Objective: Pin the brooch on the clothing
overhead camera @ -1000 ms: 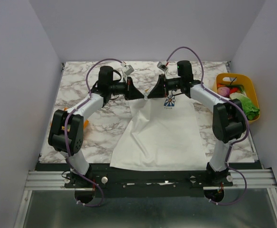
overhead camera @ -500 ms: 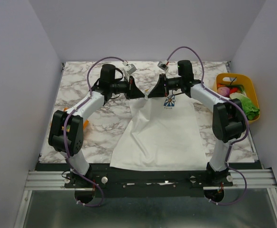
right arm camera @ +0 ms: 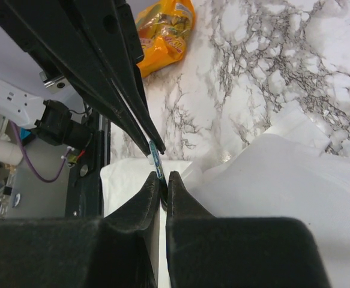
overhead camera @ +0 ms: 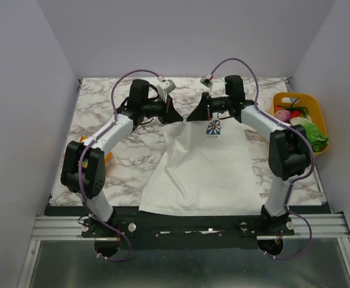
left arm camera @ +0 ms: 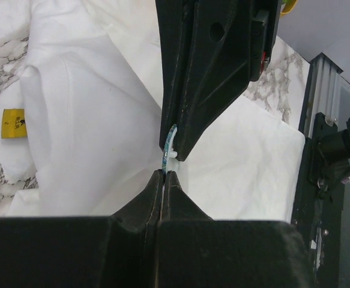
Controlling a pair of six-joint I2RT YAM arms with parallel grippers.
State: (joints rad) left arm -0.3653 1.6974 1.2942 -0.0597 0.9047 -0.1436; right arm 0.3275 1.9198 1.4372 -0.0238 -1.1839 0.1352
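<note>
The clothing, a white T-shirt [overhead camera: 205, 168] with a blue flower print [overhead camera: 213, 128], lies flat on the marble table. Above its collar my left gripper [overhead camera: 180, 118] and right gripper [overhead camera: 190, 117] meet tip to tip. The brooch [left arm camera: 167, 146] shows edge-on as a thin blue-green disc with a white piece on its back. In the right wrist view my right gripper [right arm camera: 164, 177] is shut on the lower edge of the brooch [right arm camera: 155, 157]. The left gripper [right arm camera: 154, 144] pinches its upper end. In the left wrist view my left gripper [left arm camera: 164, 174] is shut at the disc's near edge.
A yellow basket [overhead camera: 312, 99] of toy food stands at the table's right edge. An orange snack bag [right arm camera: 165, 30] lies on the marble to the left of the shirt. The shirt's yellow tag [left arm camera: 12, 122] shows near the collar. The table's metal frame [left arm camera: 319, 120] runs along the near edge.
The left arm has moved only slightly, and the two grippers' tips still meet at the brooch. The right arm has barely moved.
</note>
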